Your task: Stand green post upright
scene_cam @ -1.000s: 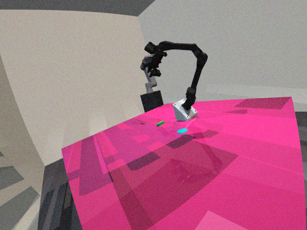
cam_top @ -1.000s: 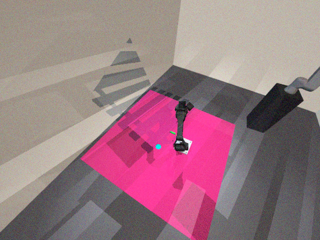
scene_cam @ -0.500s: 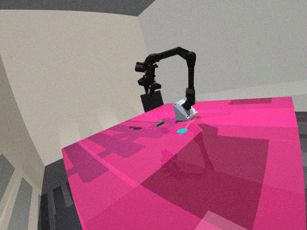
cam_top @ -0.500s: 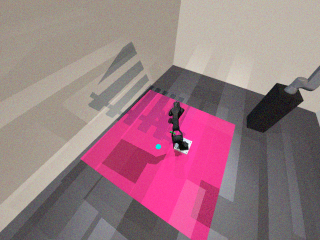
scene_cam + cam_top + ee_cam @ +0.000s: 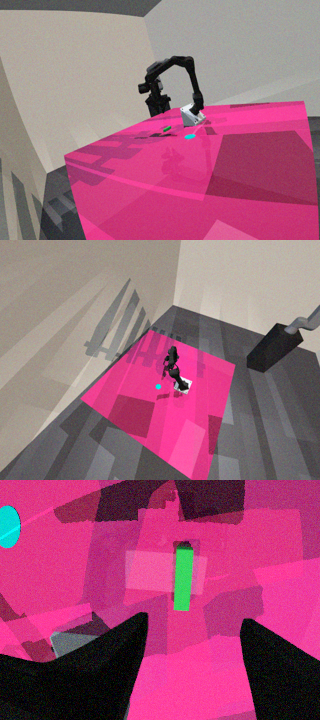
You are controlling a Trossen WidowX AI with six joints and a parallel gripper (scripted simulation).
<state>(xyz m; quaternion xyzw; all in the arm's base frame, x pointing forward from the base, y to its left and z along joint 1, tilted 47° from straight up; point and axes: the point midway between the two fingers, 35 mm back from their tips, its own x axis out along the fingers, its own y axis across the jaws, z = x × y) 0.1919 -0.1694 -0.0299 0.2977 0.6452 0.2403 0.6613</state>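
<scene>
Exterior view: pink tabletop (image 5: 144,165) beside pale walls (image 5: 77,64); end effector (image 5: 161,109) spread, 1 cyan circle (image 5: 189,136).

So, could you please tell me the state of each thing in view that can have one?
Gripper: open, nothing between its fingers.
Green post: lying on its side, outside the circle.
Cyan circle: unoccupied.
Arm: bent over, gripper pointing down.
</scene>
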